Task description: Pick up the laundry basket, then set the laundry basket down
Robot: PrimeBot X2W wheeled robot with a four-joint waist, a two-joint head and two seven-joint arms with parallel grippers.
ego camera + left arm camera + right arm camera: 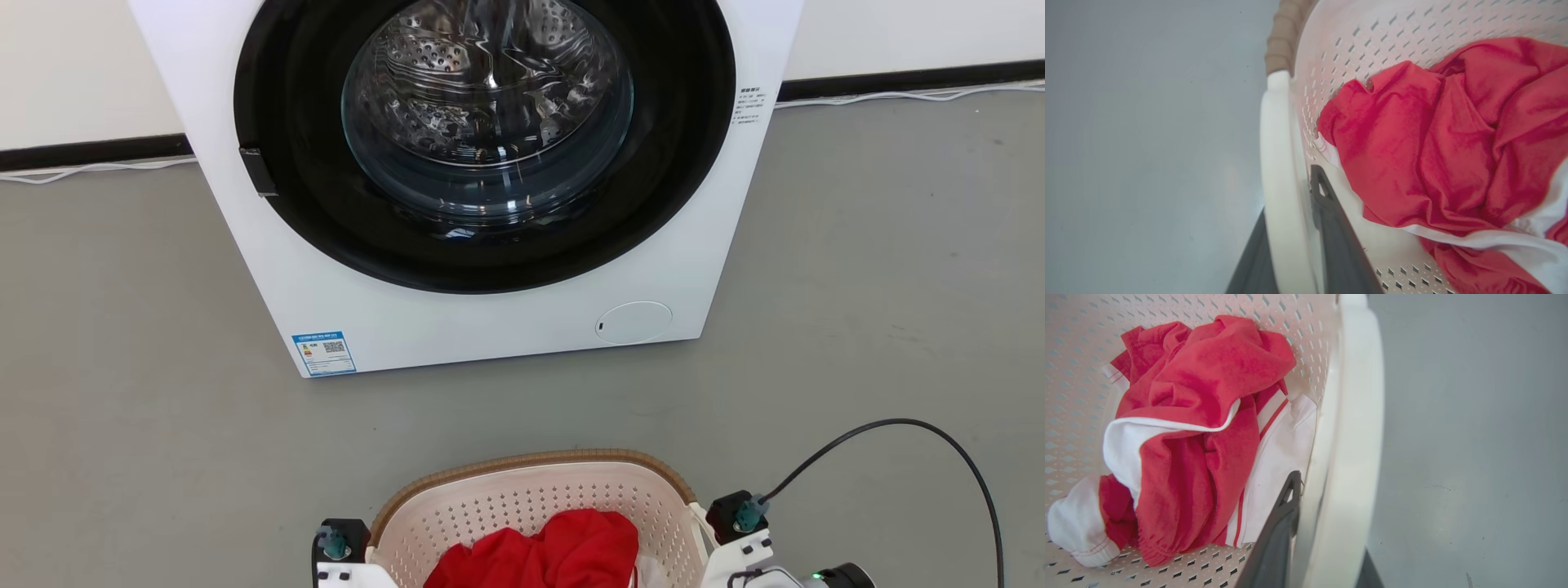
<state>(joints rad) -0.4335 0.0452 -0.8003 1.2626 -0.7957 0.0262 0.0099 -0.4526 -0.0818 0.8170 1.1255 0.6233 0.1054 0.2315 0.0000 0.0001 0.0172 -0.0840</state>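
Note:
The laundry basket sits at the bottom middle of the head view, cream-white and perforated with a brown woven rim, holding a red and white garment. My left arm's wrist and right arm's wrist flank its two sides. In the left wrist view my left gripper is shut on the white loop handle, one dark finger inside the basket wall and one outside. In the right wrist view my right gripper is shut the same way on the other handle. Whether the basket touches the floor is hidden.
A white front-loading washer stands just beyond the basket, its round glass door closed. Grey floor spreads on both sides. A black cable arcs from my right wrist. White cords run along the wall base.

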